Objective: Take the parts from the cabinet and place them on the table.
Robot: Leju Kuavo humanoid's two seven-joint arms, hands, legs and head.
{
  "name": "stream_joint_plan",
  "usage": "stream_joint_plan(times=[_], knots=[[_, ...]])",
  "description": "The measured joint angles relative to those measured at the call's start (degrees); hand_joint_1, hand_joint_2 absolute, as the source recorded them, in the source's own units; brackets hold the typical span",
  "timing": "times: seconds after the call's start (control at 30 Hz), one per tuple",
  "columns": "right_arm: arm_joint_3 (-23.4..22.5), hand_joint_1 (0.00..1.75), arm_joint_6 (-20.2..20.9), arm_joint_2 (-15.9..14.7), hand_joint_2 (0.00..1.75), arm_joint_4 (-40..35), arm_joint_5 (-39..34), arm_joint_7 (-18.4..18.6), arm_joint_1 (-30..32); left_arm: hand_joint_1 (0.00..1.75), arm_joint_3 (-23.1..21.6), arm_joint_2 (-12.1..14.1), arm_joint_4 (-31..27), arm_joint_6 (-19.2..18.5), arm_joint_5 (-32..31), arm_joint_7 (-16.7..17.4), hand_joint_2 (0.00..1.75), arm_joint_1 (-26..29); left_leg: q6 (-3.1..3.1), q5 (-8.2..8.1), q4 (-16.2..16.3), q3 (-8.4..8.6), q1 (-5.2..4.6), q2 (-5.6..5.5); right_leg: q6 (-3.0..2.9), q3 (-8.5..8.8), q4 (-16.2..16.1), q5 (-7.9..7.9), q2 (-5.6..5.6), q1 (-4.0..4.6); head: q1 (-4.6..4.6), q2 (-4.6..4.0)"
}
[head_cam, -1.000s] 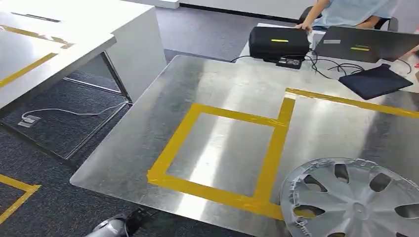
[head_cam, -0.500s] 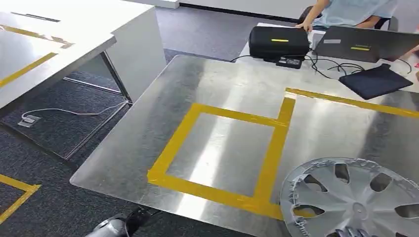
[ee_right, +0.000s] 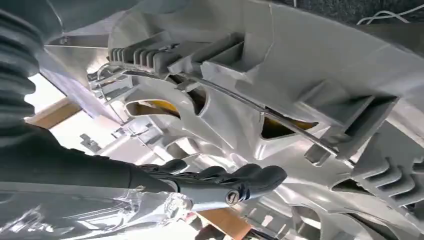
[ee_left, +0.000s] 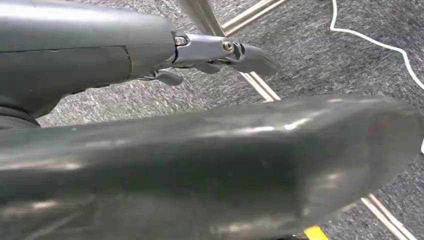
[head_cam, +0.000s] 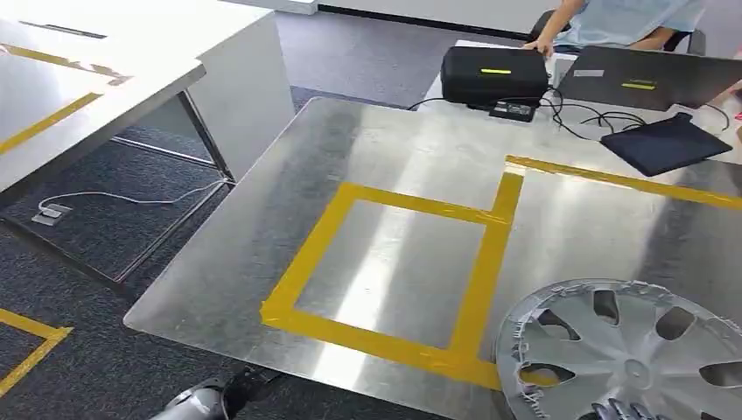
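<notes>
A silver hubcap [head_cam: 626,350] sits at the near right corner of the metal table [head_cam: 385,140], partly cut off by the picture's edge. It overlaps the corner of a yellow tape square [head_cam: 306,254]. My right hand [head_cam: 619,409] holds the hubcap at its near rim, with its fingertips showing over the edge. The right wrist view shows the hubcap's ribbed side facing up, with my right hand [ee_right: 220,182] reaching over it. My left arm [head_cam: 206,402] hangs below the table's near edge. My left hand [ee_left: 220,50] holds nothing, its fingers stretched out above the carpet.
At the table's far end stand a black case [head_cam: 493,76], a laptop [head_cam: 652,77], cables and a dark pouch [head_cam: 665,143]; a person [head_cam: 612,19] sits behind them. A white table [head_cam: 79,79] is at the left, with a white cable [head_cam: 131,199] on the carpet.
My right hand's fingertips have come into view over the hubcap's near rim. The hubcap has barely shifted. The left arm has stayed still.
</notes>
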Motion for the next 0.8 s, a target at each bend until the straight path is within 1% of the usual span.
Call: stream_joint_plan(times=[0.43,0.6,0.67,0.73,0.8], knots=[[0.0,0.0,-0.9,0.1,1.75,-0.1,1.3,0.0,0.0,0.0,0.0,0.0,0.0,0.1,0.0,0.0,0.0,0.0,0.0,0.0,0.0,-0.01,0.0,0.0,0.0,0.02,0.0,0.0,0.0,0.0,0.02,0.0],[-0.2,0.0,-0.3,0.4,1.75,-2.6,7.2,0.0,0.8,0.0,0.0,0.0,0.0,0.4,0.0,0.0,0.0,0.0,0.0,0.0,0.0,-0.02,0.0,-0.01,0.0,0.02,0.0,0.0,-0.01,0.0,0.02,0.0],[-0.4,0.0,-0.2,0.6,1.75,-4.2,10.0,0.0,1.7,0.0,0.0,0.0,0.0,0.6,0.2,0.0,0.0,0.0,0.0,0.01,0.0,-0.09,0.0,-0.01,0.0,0.38,0.0,0.01,-0.01,0.0,0.02,0.0],[-0.6,0.0,-0.7,0.6,1.75,-5.8,12.7,0.0,1.9,0.0,0.1,0.0,0.0,0.8,0.3,0.0,0.0,0.1,-0.01,0.05,0.0,-0.15,0.01,0.0,-0.01,0.39,0.0,0.04,0.01,0.0,0.02,0.0],[-0.9,0.0,-1.9,0.6,1.75,-7.4,13.5,0.0,1.5,0.0,0.2,0.0,0.0,1.0,0.5,-0.2,0.0,0.1,-0.01,0.05,0.0,-0.15,0.01,0.0,-0.01,0.38,0.0,0.04,0.0,0.0,0.02,0.0]])
